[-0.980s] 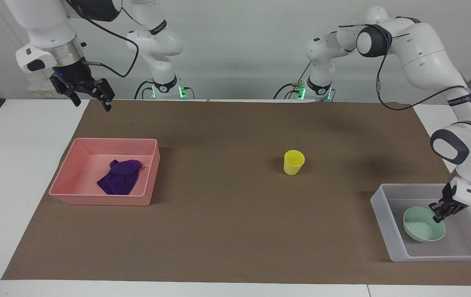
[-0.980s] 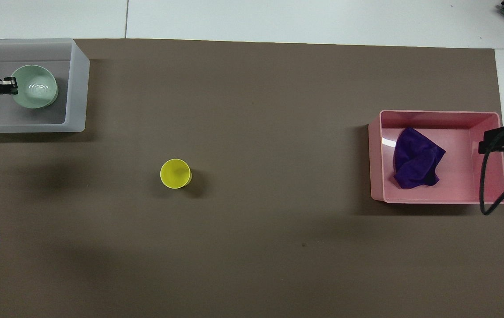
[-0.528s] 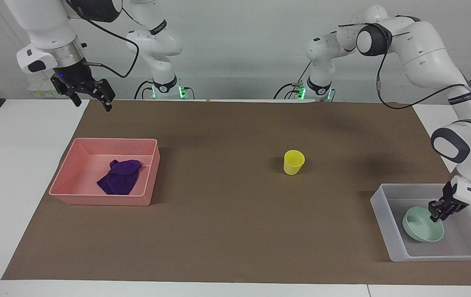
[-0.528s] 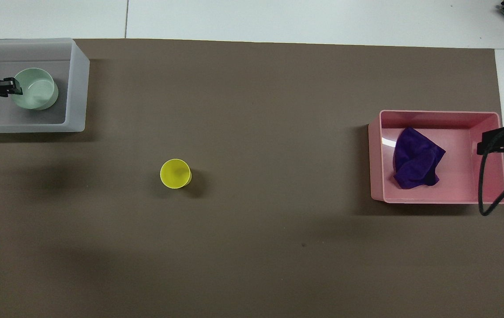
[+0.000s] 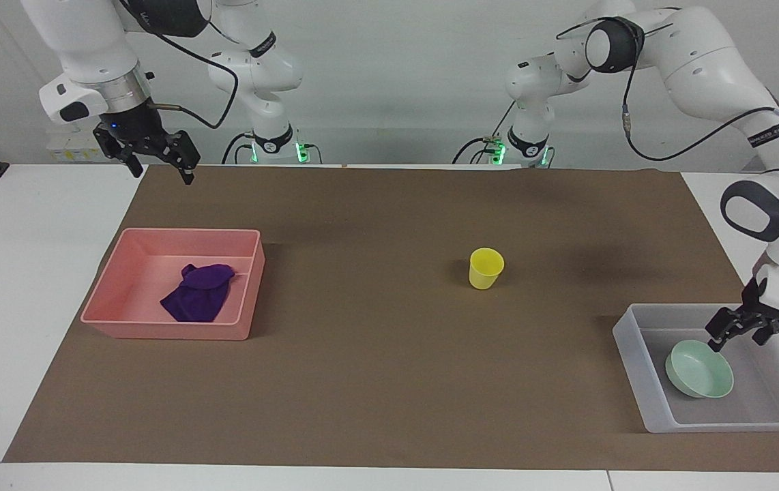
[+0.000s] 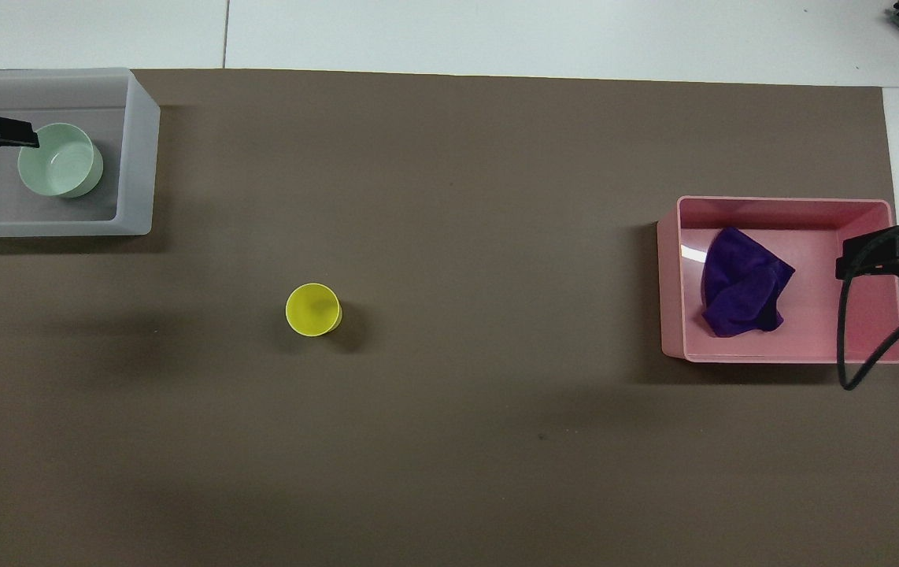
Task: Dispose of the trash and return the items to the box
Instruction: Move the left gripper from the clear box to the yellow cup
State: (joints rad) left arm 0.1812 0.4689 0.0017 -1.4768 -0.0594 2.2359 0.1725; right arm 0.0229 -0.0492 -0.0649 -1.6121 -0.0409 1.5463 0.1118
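Pink plastic marks the tray (image 5: 166, 331) toward the right arm's end of the table, and the purple cloth (image 5: 198, 293) lies crumpled on its floor, so the trash looks dealt with. High over that tray's outer edge hangs the right gripper (image 5: 161, 170), fingers spread and holding nothing; this arm appears to wait, raised clear of the work. About as near to the robots, alone and upright on the brown mat (image 5: 362, 382), stands the yellow cup (image 5: 486, 268), well apart from both containers and, by my reading, the one item left to return. Farther out, at the left arm's end, the whitish box (image 5: 635, 368) holds the green bowl (image 5: 699, 369), resting on its floor. Just above the bowl's rim hovers the left gripper (image 5: 737, 341), fingers parted and not touching it, which suggests a finished drop.
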